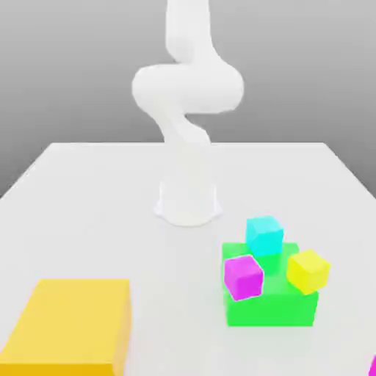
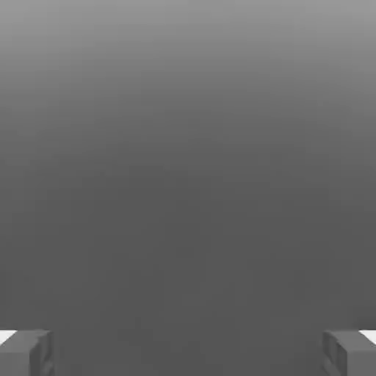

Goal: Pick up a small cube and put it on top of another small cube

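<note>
Cyan cube (image 1: 264, 234), magenta cube (image 1: 243, 276), yellow cube (image 1: 308, 270) sit on green block (image 1: 270, 307). Tool (image 2: 188, 352) spread wide, empty, aloft. Step: pre-approach. Next: descend over one cube.

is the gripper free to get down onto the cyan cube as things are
Probably yes: the cyan cube sits on the green block with nothing on top of it, the magenta cube and yellow cube stand apart, and the gripper is open.
</note>
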{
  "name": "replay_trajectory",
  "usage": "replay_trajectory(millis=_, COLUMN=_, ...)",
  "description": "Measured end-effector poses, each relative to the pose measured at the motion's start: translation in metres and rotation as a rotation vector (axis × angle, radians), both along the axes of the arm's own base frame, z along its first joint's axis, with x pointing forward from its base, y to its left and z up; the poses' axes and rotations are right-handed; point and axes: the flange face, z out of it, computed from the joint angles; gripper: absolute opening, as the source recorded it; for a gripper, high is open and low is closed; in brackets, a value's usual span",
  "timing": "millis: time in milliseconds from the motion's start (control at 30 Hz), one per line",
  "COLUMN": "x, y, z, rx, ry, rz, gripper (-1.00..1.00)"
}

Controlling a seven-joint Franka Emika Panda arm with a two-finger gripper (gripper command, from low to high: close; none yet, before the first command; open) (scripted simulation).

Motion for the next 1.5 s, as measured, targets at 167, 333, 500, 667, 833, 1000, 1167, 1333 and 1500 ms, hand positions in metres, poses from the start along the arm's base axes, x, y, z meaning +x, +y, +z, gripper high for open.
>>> replay_trajectory(millis=167, x=0.060, y=0.032, z=-0.051, rx=-0.063, ry=0.106, rz=0.211, gripper=0.00)
replay_trajectory(millis=333, x=0.108, y=0.074, z=-0.112, rx=-0.132, ry=0.199, rz=0.416, gripper=0.00)
replay_trajectory(millis=500, x=0.144, y=0.122, z=-0.181, rx=-0.209, ry=0.283, rz=0.620, gripper=0.00)
replay_trajectory(millis=667, x=0.161, y=0.181, z=-0.257, rx=-0.298, ry=0.359, rz=0.840, gripper=0.00)
replay_trajectory(millis=833, x=0.169, y=0.223, z=-0.338, rx=-0.391, ry=0.433, rz=1.032, gripper=0.00)
replay_trajectory(millis=1000, x=0.161, y=0.266, z=-0.421, rx=-0.498, ry=0.501, rz=1.237, gripper=0.00)
replay_trajectory(millis=1167, x=0.147, y=0.295, z=-0.504, rx=-0.589, ry=0.551, rz=1.400, gripper=0.00)
replay_trajectory(millis=1333, x=0.145, y=0.297, z=-0.549, rx=-0.594, ry=0.554, rz=1.411, gripper=-1.00)
replay_trajectory(millis=1500, x=0.145, y=0.297, z=-0.549, rx=-0.594, ry=0.556, rz=1.413, gripper=-1.00)
